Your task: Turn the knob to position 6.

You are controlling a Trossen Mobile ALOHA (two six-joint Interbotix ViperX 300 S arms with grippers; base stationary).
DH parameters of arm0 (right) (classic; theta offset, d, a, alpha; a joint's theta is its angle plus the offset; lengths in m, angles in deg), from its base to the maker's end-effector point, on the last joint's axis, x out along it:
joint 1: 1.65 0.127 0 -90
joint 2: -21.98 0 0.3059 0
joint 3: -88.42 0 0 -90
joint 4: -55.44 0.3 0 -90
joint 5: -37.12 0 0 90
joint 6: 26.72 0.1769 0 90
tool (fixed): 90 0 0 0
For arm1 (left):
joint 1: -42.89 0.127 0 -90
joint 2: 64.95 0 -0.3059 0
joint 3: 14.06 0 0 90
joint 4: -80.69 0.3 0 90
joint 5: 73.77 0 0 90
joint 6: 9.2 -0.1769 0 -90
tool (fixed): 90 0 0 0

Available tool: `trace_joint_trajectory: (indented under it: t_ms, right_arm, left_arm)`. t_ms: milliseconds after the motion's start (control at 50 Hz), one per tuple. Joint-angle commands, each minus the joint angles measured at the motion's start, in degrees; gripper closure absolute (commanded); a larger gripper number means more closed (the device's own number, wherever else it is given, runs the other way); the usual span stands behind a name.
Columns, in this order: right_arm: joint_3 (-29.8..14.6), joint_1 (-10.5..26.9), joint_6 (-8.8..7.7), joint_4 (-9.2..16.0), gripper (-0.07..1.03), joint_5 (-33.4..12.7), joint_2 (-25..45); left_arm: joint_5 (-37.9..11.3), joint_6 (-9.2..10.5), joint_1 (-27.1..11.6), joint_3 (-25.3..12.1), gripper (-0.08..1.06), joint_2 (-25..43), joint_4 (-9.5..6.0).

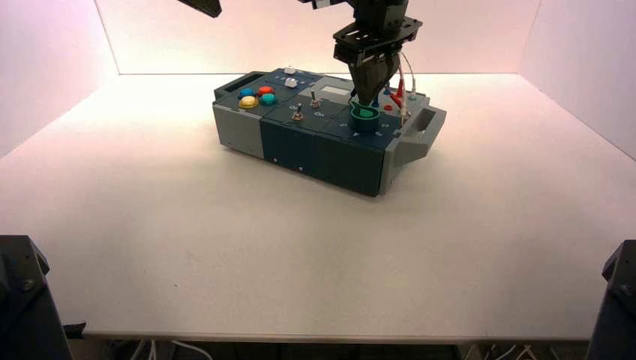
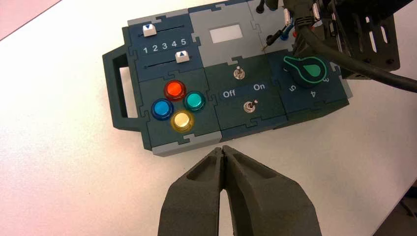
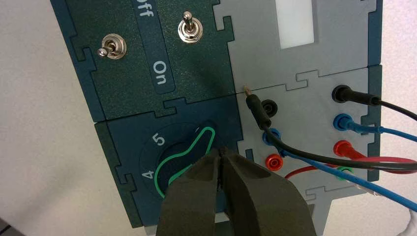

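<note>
The knob (image 1: 364,116) is dark teal with a green teardrop pointer and sits at the right end of the box (image 1: 300,142). In the right wrist view the knob (image 3: 177,160) has its pointer tip just past the printed 5, away from the 4; a 6 does not show. In the left wrist view the knob (image 2: 305,70) sits by the printed 5 and 4. My right gripper (image 3: 222,152) is shut and empty, its tips right over the knob's edge (image 1: 369,100); I cannot tell whether they touch. My left gripper (image 2: 222,149) is shut and empty, held high off the box's front.
The box also bears two metal toggle switches (image 3: 189,29) with Off/On lettering, several coloured round buttons (image 2: 174,90), two sliders (image 2: 149,30), a white window (image 2: 226,34), and sockets with black, blue and red wires (image 3: 354,96) right beside the knob. White walls enclose the table (image 1: 225,247).
</note>
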Motion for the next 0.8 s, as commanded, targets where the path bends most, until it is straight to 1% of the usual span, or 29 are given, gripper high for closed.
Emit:
trace_joint_trajectory:
  t_ms: [20, 120, 220, 300, 500, 660, 800]
  right_arm:
    - [-1.5, 0.1, 0.00, -0.2, 0.98, 0.4, -1.9]
    - [-1.8, 0.0, 0.09, -0.7, 0.98, 0.2, -2.8]
    - [-2.0, 0.0, 0.18, -1.1, 0.98, -1.0, -3.5]
    - [-2.2, 0.0, 0.18, -1.1, 0.98, -3.3, -4.7]
    - [-1.8, 0.1, 0.18, 0.0, 0.98, -7.1, -7.4]
    - [-1.1, 0.1, 0.09, 0.4, 0.98, -11.2, -10.3]
    - [0.3, 0.0, -0.26, 0.8, 0.98, -11.7, -12.9]
  left_arm:
    - [0.2, -0.35, -0.2, -0.6, 1.01, -0.4, -0.18]
    - [0.3, -0.35, -0.2, -0.6, 1.01, -0.4, -0.18]
    - [0.2, -0.35, -0.1, -0.6, 1.01, -0.4, -0.18]
    - [0.3, -0.35, -0.2, -0.6, 1.01, -0.4, -0.18]
    - [0.3, -0.35, -0.2, -0.6, 1.01, -0.4, -0.18]
    - [0.3, -0.26, -0.2, -0.6, 1.01, -0.4, -0.18]
    - [0.3, -0.09, -0.2, -0.7, 1.01, -0.2, -0.18]
